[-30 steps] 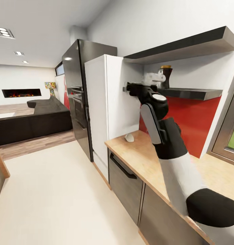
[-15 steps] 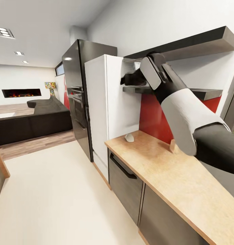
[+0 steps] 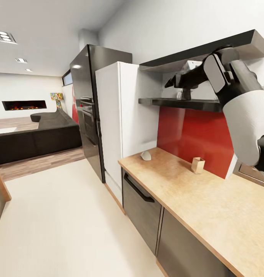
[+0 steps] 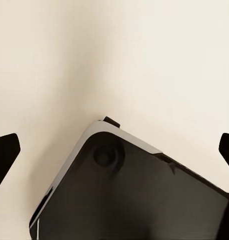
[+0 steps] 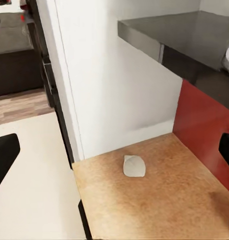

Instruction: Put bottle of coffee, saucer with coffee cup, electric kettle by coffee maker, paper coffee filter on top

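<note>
The right gripper [image 3: 171, 82] is raised to the level of the kitchen shelf [image 3: 178, 102], between that board and the upper board above it. Its dark fingers point toward the white cabinet [image 3: 124, 111]. In the right wrist view the two fingertips [image 5: 4, 155] stand at opposite edges of the picture with nothing between them: the jaws are apart.

A dark object stands on the kitchen shelf just behind the right gripper; the arm hides most of it, and its identity cannot be told.

The paper coffee filter [image 3: 146, 156] lies on the bench [image 3: 193, 196] near the corner at the white cabinet, resting on its side. The right wrist view shows it as well [image 5: 133, 166], on bare wood and well apart from the red backsplash [image 3: 197, 134]. A small tan wooden block [image 3: 198, 165] stands upright on the bench close to the backsplash.

The left gripper's [image 4: 114, 150] fingertips show at both edges of the left wrist view, jaws apart and holding nothing, over a dark rounded body on a pale floor
</note>
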You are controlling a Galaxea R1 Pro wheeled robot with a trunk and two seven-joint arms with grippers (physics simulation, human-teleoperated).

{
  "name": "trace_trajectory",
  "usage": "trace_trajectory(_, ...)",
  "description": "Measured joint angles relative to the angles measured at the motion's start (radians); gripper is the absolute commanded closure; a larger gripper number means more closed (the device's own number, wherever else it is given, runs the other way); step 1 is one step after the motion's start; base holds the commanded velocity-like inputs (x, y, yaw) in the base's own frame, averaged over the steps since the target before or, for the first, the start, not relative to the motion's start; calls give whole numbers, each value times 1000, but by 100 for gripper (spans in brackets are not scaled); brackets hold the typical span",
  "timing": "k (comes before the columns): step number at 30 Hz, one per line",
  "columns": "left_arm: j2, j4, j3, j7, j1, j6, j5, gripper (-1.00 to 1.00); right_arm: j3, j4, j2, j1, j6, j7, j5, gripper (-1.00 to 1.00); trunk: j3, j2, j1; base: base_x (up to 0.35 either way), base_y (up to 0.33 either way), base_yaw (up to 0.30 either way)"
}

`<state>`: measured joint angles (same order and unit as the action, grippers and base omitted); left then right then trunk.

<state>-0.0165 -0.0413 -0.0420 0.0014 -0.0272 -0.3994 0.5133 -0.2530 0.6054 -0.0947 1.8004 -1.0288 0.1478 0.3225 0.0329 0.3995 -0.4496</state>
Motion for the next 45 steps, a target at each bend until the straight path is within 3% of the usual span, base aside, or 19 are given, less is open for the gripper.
trace_trajectory(5,0,0,0,0,0,0,0,-100,0,61,-19,0,15,-17,7,-100,0,0,0,0,0,0)
trace_trajectory(13,0,-1,0,0,0,0,0,-100,-3,56,-22,-1,50,-39,-6,-100,0,0,0,0,0,0)
trace_trajectory(18,1,0,0,0,0,-1,0,-100,-2,-24,-22,-1,150,-34,-117,-100,0,0,0,0,0,0)
trace_trajectory(22,1,-1,0,0,0,-1,0,-100,-2,-39,-22,0,177,-48,-151,-100,0,0,0,0,0,0)
trace_trajectory(30,1,0,0,0,0,-1,0,-100,-2,-49,-24,-1,210,-69,-173,-100,0,0,0,0,0,0)
trace_trajectory(45,2,0,1,0,0,-3,0,-100,12,-184,-24,0,282,-71,-174,-100,0,0,1,130,0,0)
